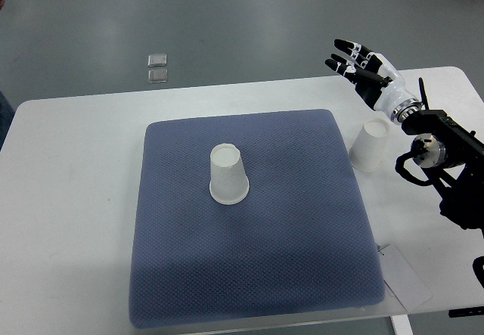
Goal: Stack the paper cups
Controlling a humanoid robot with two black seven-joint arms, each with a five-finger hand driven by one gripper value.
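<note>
You're at the reach stage: your right hand hovers with fingers spread and empty at one o'clock, so bring it down onto the upturned cup just off the mat's three-o'clock edge, then onto the centre cup.

White-and-black robot hand — black arm
</note>
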